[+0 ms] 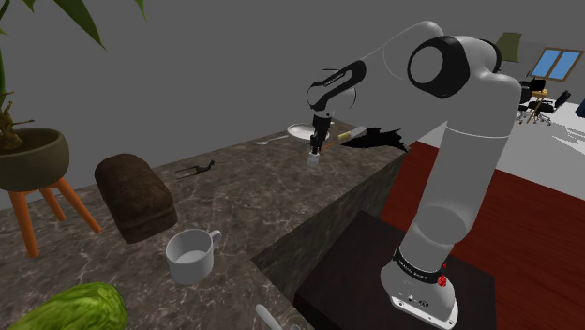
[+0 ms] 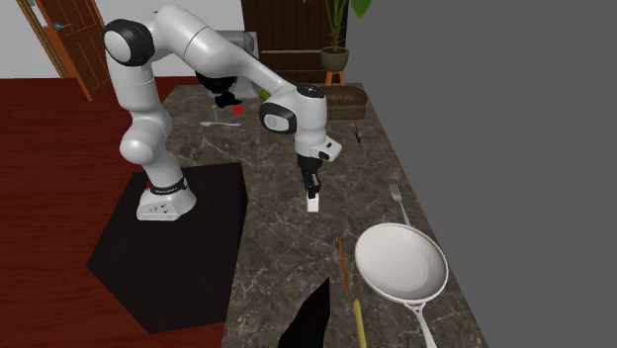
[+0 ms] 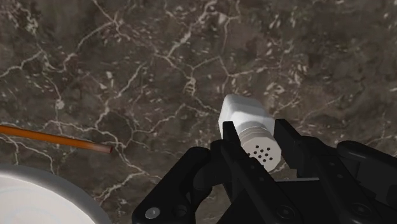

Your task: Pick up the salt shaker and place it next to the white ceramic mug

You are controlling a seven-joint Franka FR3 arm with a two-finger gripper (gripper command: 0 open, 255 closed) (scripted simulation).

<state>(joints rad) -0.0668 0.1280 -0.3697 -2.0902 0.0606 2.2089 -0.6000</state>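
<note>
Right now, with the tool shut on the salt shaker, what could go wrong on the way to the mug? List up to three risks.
1. The tool clasps the salt shaker near its holed cap, so the body could tilt or slip out.
2. The mug stands far along the counter, near its edge; a clumsy set-down could knock it.
3. The brown loaf lies beside the likely route; a low carry might clip it.
</note>
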